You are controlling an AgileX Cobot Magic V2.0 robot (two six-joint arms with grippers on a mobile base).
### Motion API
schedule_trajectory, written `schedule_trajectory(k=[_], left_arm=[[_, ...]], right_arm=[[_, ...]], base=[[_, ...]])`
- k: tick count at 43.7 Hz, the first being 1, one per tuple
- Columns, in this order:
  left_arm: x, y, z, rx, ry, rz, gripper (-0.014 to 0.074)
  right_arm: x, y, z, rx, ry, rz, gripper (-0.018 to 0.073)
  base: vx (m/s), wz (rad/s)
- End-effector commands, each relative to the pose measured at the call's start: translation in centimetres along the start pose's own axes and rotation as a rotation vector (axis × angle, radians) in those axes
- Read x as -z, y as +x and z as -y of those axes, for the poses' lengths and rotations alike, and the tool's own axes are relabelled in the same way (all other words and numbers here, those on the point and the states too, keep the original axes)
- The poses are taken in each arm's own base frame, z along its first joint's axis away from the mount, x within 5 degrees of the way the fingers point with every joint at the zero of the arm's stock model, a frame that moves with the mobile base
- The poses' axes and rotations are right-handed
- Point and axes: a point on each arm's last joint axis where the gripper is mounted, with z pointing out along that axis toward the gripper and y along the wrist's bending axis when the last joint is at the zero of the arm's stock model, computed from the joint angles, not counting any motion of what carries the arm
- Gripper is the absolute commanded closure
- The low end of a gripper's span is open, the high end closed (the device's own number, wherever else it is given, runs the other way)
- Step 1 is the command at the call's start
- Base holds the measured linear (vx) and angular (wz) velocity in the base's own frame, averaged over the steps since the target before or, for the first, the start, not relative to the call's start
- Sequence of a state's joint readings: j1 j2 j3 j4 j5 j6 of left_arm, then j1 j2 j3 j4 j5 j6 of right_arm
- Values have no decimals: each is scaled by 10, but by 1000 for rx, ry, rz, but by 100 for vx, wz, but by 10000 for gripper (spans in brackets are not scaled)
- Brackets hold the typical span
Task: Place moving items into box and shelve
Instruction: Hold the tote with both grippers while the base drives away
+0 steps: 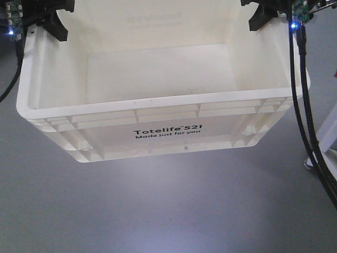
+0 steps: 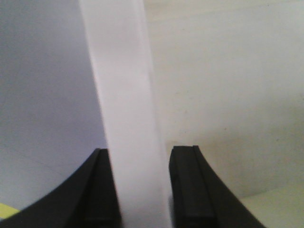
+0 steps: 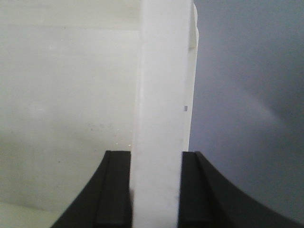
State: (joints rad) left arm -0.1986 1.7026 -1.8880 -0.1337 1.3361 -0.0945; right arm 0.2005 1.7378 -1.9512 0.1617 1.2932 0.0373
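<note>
Two grippers carry the box [image 1: 158, 100]: the left gripper [image 2: 140, 156] and right gripper [image 3: 156, 159] each pinch a side wall. Between them, black print [image 1: 168, 132] reads "Totelife 521 Made just for you".

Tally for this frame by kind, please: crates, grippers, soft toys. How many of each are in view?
White rectangular plastic crate with black print: 1
Black grippers clamped on its rim: 2, the left gripper and the right gripper
Soft toys: 0 in view
Total: 3
</note>
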Motion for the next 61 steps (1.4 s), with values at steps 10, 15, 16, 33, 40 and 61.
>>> schedule_trajectory(k=[10, 15, 16, 33, 40, 61], left_arm=[[30, -8, 6, -15, 35, 166, 603], [30, -8, 6, -15, 35, 166, 603], [30, -8, 6, -15, 35, 166, 603], [30, -7, 6, -14, 35, 164, 603], [30, -7, 6, -14, 35, 164, 603], [30, -7, 6, -14, 35, 164, 603]], right_arm=[[54, 0, -31, 41, -232, 145, 562], [54, 0, -31, 41, -232, 145, 562], [54, 0, -31, 41, -232, 145, 562], [54, 0, -31, 41, -232, 145, 562], [54, 0, -31, 41, -232, 145, 562], [54, 0, -31, 41, -232, 145, 562]], base=[[0, 57], [3, 64], [4, 66], [7, 67], [11, 58], [12, 52]])
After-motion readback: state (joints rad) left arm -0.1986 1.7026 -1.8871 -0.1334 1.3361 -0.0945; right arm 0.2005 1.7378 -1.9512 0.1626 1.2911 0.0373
